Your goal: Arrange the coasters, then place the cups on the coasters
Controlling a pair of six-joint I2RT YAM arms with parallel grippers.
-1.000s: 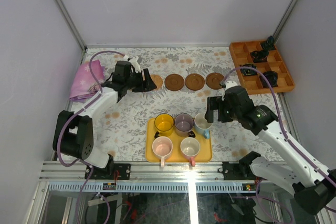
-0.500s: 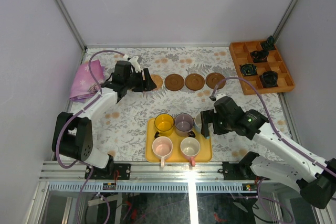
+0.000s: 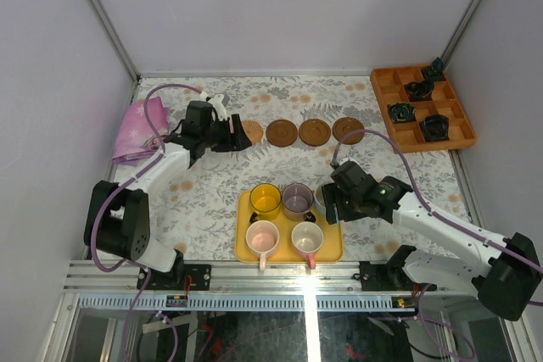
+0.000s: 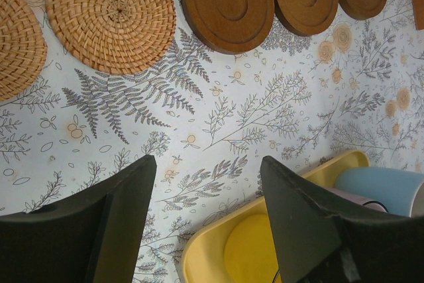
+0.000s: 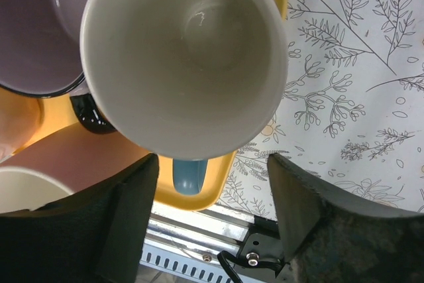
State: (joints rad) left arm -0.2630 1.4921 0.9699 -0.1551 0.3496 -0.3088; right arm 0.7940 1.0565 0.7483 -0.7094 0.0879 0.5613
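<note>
Right wrist view: my right gripper (image 5: 211,158) hangs over the light blue cup (image 5: 185,57), which sits in a corner of the yellow tray (image 5: 225,171). The cup's blue handle (image 5: 189,177) is between my two fingers. They are apart, with a gap on each side, so I think I am not pinching it yet, though the rim hides part of it.

The handle is thin. If I squeeze off to one side, the cup could twist, tip, or bump the purple cup (image 5: 40,31) just beside it.

The brown coaster (image 3: 347,130) is far from this cup, across the table.

My left gripper (image 4: 209,164) is loose and holds nothing, near the woven coaster (image 4: 110,16).
</note>
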